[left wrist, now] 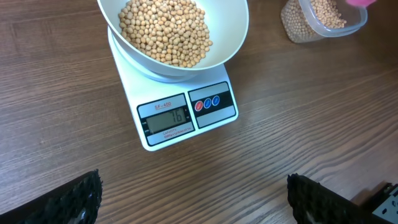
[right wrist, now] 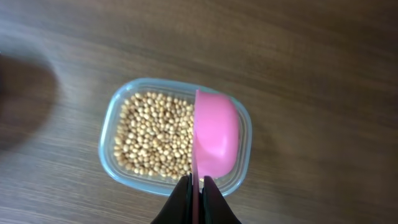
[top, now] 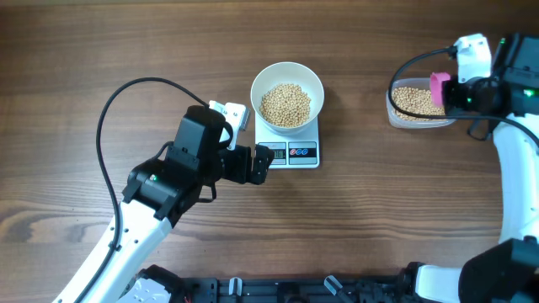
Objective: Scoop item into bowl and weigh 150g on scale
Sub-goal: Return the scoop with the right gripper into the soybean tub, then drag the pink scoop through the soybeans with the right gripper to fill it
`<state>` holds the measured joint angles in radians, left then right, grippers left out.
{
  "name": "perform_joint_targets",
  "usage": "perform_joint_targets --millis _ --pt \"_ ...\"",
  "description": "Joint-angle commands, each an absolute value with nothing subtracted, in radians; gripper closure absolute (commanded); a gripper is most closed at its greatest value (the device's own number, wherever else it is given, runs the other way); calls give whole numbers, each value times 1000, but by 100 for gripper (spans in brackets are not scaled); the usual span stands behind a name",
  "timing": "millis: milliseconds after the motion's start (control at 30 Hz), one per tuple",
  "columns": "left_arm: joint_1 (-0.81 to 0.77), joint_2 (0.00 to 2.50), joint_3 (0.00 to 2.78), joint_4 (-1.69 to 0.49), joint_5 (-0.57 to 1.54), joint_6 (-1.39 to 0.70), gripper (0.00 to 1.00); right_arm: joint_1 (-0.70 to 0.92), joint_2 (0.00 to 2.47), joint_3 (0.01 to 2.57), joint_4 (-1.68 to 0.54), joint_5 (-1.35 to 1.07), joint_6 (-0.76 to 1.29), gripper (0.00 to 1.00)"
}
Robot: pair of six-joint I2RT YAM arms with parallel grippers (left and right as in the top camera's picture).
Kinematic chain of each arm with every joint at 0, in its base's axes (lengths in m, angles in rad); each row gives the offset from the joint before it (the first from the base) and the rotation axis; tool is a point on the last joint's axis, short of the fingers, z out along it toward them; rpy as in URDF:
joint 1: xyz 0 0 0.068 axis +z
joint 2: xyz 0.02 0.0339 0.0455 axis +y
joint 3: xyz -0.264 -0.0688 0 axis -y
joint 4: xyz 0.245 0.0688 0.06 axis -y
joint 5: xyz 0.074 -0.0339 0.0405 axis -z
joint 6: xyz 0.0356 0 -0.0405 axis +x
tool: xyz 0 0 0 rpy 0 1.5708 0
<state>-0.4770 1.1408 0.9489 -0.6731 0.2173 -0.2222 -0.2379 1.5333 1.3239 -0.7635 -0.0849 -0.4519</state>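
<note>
Dark wood tabletop all round. Your right tool clenched on thin handle of pink scoop, scoop hanging over clear tub just ahead of it. Your left tool released, spread wide, empty. Scale close ahead of it, white bowl on top, heaped with soybeans.

Display seems past target, last digit unclear: another scoop worsens overshoot. Nudge scale with left tool, reading jumps. Handle pinched edge-on: scoop may twist, spill beans.
</note>
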Motion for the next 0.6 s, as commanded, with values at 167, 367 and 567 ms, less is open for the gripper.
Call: perform_joint_targets --millis 167,367,567 --pt "-482 1147 949 -670 216 -217 0 -222 1628 1315 -775 38 -467 96" --pt "-482 1147 949 -670 216 -217 0 -221 1635 1315 -756 63 -467 96" --pt "-482 1147 949 -670 216 -217 0 -221 1647 1315 -751 20 -417 96"
